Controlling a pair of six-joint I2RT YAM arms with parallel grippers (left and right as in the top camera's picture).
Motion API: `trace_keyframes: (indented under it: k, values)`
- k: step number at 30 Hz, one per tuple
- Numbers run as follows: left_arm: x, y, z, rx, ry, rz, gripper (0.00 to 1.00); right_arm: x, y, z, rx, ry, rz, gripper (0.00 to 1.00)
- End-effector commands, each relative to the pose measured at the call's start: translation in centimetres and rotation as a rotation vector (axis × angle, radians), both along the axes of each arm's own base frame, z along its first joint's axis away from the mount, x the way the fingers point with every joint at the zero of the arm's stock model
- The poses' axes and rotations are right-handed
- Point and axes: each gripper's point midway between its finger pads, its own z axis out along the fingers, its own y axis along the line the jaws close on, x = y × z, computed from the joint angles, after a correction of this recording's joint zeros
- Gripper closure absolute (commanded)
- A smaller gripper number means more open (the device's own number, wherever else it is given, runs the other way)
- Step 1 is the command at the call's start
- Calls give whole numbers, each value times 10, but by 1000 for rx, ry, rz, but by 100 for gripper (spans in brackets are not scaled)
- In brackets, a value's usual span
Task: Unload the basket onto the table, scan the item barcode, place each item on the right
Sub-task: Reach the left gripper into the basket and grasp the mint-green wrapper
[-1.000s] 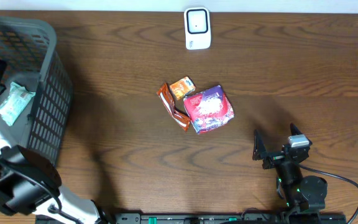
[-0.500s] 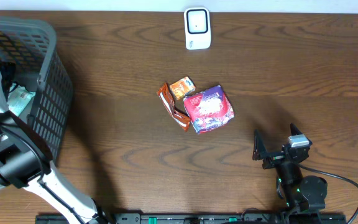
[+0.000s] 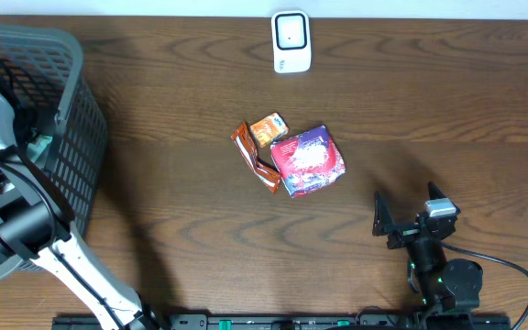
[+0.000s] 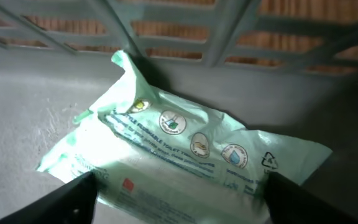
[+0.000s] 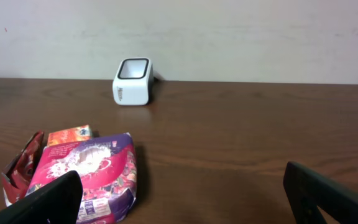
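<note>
1. Since the earlier overhead frame the left arm has swung up from the near left corner and gone deeper into the grey basket (image 3: 73, 110). It now covers most of the green packet (image 4: 185, 143), which showed plainly inside before. Everything else has stayed put.
2. The left gripper (image 4: 179, 183) is low inside the basket, and its jaws are spread wide.
3. One fingertip is at each lower corner of the wrist view, with the packet lying between them. I cannot tell whether either fingertip presses on it.
4. The green packet lies flat on the basket floor against the slatted wall, with its printed face and row of round icons facing up.
5. The basket stands at the left edge of the table (image 3: 447, 101).
6. The right gripper (image 3: 409, 211) hangs over the near right part of the table with its jaws wide apart and nothing between them.
7. The white scanner (image 3: 291, 41) stands upright at the far edge, about midway across.
8. A small pile sits mid-table, well apart from both grippers.
9. In the pile, a purple pack (image 3: 308, 160) is on the right and an orange packet (image 3: 269, 128) is just beside its far left corner.
10. A red-brown wrapper (image 3: 255, 158) lies against the purple pack's left side.
</note>
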Motion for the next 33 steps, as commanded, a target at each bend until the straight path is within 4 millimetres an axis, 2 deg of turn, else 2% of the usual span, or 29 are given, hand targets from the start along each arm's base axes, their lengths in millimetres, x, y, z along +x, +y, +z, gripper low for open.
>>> trace_keyframes:
  k: [1, 4, 9, 20, 23, 24, 25, 26, 29, 33]
  values:
    - [-7, -1, -10, -5, 51, -16, 25, 0, 1, -1, -11, -1, 6, 1]
    - [-8, -2, -10, -9, 74, -58, 30, 0, 1, -1, -11, -1, 6, 1]
    - [-16, -7, -12, -32, 112, -76, 30, 0, 1, -1, -11, -1, 6, 1]
    - [-58, -41, -26, -186, 273, -83, 30, 0, 1, -1, -11, -1, 6, 1]
    - [-66, -47, -24, -215, 312, -113, 51, 0, 1, -1, -11, -1, 6, 1]
    - [-68, -48, -23, -225, 327, -138, 60, 0, 1, -1, -11, -1, 6, 1]
    - [-70, -52, -21, -247, 342, -184, 89, 0, 1, -1, -11, -1, 6, 1]
    - [-70, -54, -19, -262, 342, -214, 92, 0, 1, -1, -11, -1, 6, 1]
    - [-69, -60, -6, -280, 317, -243, 93, 0, 1, -1, -11, -1, 6, 1]
    - [-54, -72, 37, -293, 167, -259, 93, 0, 1, -1, -11, -1, 6, 1]
